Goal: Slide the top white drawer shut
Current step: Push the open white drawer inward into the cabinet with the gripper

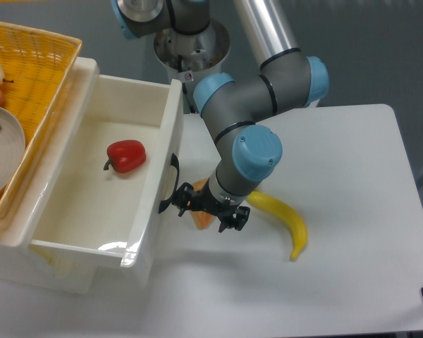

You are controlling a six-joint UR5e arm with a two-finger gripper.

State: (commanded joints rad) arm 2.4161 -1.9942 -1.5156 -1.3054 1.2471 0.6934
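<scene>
At the far left sits one woven yellow basket [39,53] on top of the cabinet, with one grey plate [3,151] inside it and a pale fruit partly cut off by the picture's edge. Next comes the top white drawer [77,243], the only drawer that can be seen, pulled well out of the cabinet toward the right; its cavity holds one red bell pepper [125,155] lying near the middle, with bare white floor all around it. One black curved handle [170,184] runs down the drawer's front face. Just beside that handle is the single gripper [187,199], its black fingers against or very near the handle; they are wide apart. Under the wrist lies one orange piece [204,217], partly hidden. Right of it lies one banana [289,224], curved, apart from the drawer. One white table [352,176] carries it all, and its right half is bare out to the rounded far edge
</scene>
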